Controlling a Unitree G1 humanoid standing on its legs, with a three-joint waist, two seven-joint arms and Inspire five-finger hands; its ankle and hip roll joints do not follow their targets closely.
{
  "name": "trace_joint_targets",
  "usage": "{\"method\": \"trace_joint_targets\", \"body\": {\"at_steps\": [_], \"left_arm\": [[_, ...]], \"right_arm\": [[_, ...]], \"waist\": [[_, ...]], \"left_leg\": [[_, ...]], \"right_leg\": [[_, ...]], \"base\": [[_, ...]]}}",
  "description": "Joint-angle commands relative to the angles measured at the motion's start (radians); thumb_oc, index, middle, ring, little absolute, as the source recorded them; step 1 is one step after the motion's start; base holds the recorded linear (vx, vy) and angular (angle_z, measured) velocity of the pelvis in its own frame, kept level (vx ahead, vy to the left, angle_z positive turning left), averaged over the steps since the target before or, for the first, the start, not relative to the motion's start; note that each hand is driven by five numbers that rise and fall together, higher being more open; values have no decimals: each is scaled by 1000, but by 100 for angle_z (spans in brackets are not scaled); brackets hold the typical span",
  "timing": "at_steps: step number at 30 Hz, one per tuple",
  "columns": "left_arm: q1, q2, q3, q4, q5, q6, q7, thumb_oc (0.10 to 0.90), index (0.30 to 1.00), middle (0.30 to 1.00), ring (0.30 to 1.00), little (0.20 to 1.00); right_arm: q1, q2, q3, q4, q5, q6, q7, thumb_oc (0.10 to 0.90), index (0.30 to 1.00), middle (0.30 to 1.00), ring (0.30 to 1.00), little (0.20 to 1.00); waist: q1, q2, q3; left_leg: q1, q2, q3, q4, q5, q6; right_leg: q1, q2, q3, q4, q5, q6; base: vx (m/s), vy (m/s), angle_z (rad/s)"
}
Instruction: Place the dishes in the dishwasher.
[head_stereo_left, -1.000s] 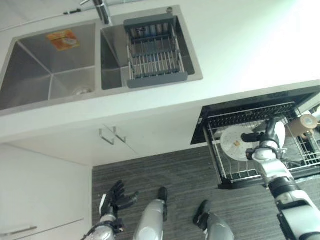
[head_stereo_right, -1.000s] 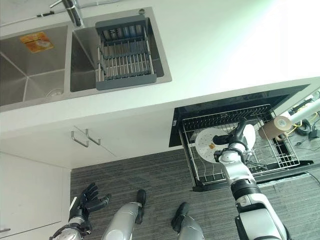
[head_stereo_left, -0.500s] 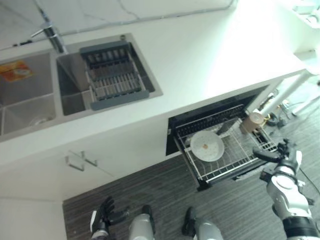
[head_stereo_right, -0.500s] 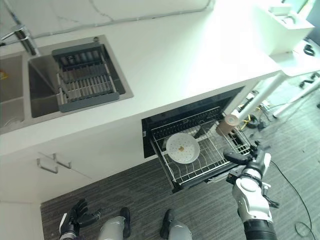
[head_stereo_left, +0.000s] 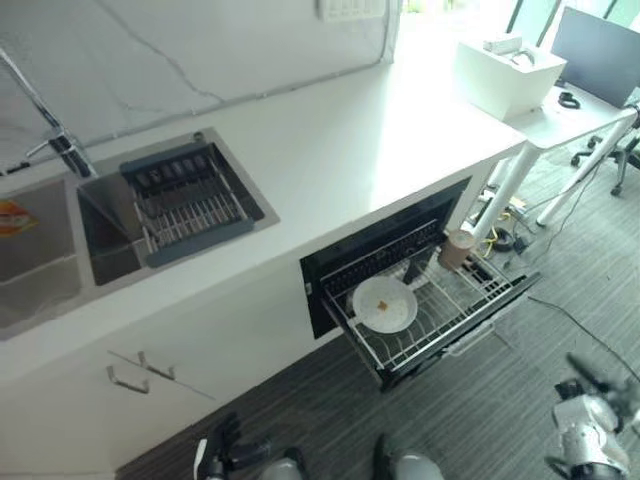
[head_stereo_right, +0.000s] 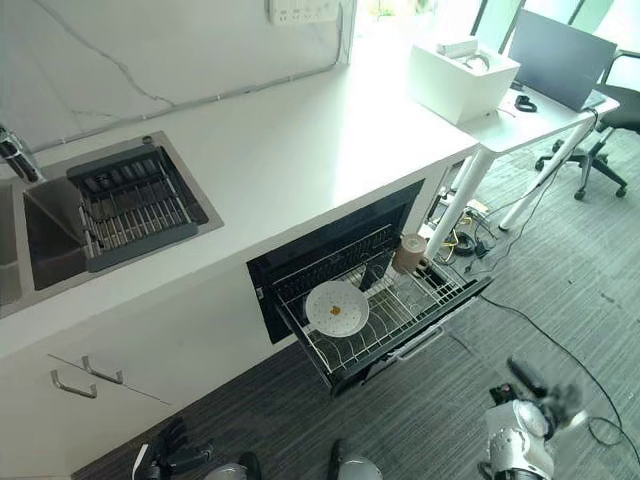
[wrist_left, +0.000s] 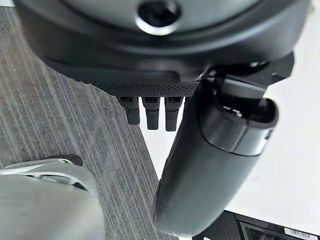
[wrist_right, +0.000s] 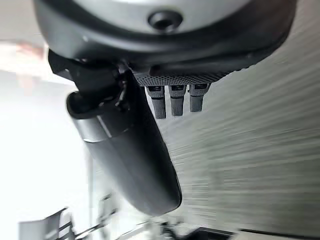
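Under the white countertop (head_stereo_left: 330, 150), the dishwasher rack (head_stereo_left: 430, 315) stood pulled out from the dark dishwasher opening (head_stereo_left: 385, 240). White round plate (head_stereo_left: 385, 304) with a small orange-brown spot near its middle sat in the rack, leaning among the wire tines toward the rack's sink-side end. Tan cup (head_stereo_left: 457, 248) stood at the rack's other end, near the back, well apart from the plate. Dark object sat between plate and cup by the rack's rear edge, too small to tell.

Left hand (head_stereo_left: 225, 455) hung low over the grey striped floor (head_stereo_left: 480, 400), well apart from the rack, fingers relaxed and holding nothing. Right hand (head_stereo_right: 535, 400) was over the floor on the rack's far side, also well apart, fingers spread, nothing in them.

Sink (head_stereo_left: 60, 240) with a dark drain basket (head_stereo_left: 190, 205) sat in the countertop, far from the rack. White box (head_stereo_left: 505, 75) rested on a desk (head_stereo_left: 570, 115) beyond the countertop's end. Cabinet handles (head_stereo_left: 140, 368) showed below the sink.
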Motion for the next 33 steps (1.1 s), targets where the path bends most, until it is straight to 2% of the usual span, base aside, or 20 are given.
{"method": "trace_joint_targets", "body": {"at_steps": [1,8,11,20,25,33], "left_arm": [[-17,50,-1,-24,4,-42,3,800,900,900,900,900],[-29,59,-24,59,-17,-49,-23,800,900,900,900,900],[-28,54,-31,83,-21,-60,-33,800,900,900,900,900],[-25,45,-37,92,-44,-46,-39,800,900,900,900,900],[-19,52,-34,84,-49,-25,-53,800,900,900,900,900],[-9,52,-30,107,-56,-36,-71,800,900,900,900,900]], "right_arm": [[-37,-36,-35,-2,282,-3,173,400,300,300,300,300],[-128,-87,-100,329,514,143,283,400,300,300,300,300],[-146,-101,-108,384,524,171,306,400,300,300,300,300],[-192,-124,-87,436,453,224,331,400,300,300,300,300],[-245,-152,-62,437,431,239,329,400,300,300,300,300],[-345,-183,-8,459,390,246,328,400,300,300,300,300]], "waist": [[27,7,-7],[74,24,-28],[86,27,-31],[130,35,-31],[176,41,-23],[265,55,-18]], "left_leg": [[47,65,-27,-26,-30,-69],[49,54,-53,-26,-34,-71],[47,48,-63,-26,-35,-71],[39,26,-99,-26,-36,-67],[27,4,-132,-26,-40,-66],[-17,-30,-186,-26,-29,-63]], "right_leg": [[68,-75,-27,-19,-57,95],[86,-81,-54,-19,-63,95],[90,-84,-61,-19,-63,95],[108,-96,-88,-19,-65,95],[122,-113,-120,-19,-68,99],[131,-151,-187,-19,-63,104]], "base": [[30,-40,7],[41,-30,16],[22,-13,14],[26,-3,15],[13,13,24],[14,38,25]]}}
